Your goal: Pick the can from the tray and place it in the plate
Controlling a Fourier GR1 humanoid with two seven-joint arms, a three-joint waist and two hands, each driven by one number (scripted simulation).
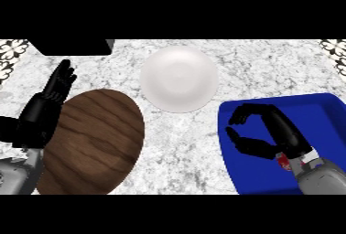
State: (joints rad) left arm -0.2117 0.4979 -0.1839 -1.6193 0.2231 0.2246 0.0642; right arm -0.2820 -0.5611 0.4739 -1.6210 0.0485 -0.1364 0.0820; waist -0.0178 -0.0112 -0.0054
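Observation:
A white plate (179, 80) lies at the counter's back centre. A blue tray (319, 112) sits at the right. My right hand (280, 132) hovers over the tray, its fingers (251, 111) and thumb bent into a wide C, with bare blue tray showing in the gap. A small red and white patch, the can (285, 162), peeks out beside the right wrist; most of it is hidden under the hand and forearm. My left hand (46, 107) rests open at the left edge, fingers up.
A round dark wooden board (94, 141) lies at the left, between my left hand and the plate. A black box (71, 46) stands at the back left. Marbled grey counter (182, 146) separates the board from the tray.

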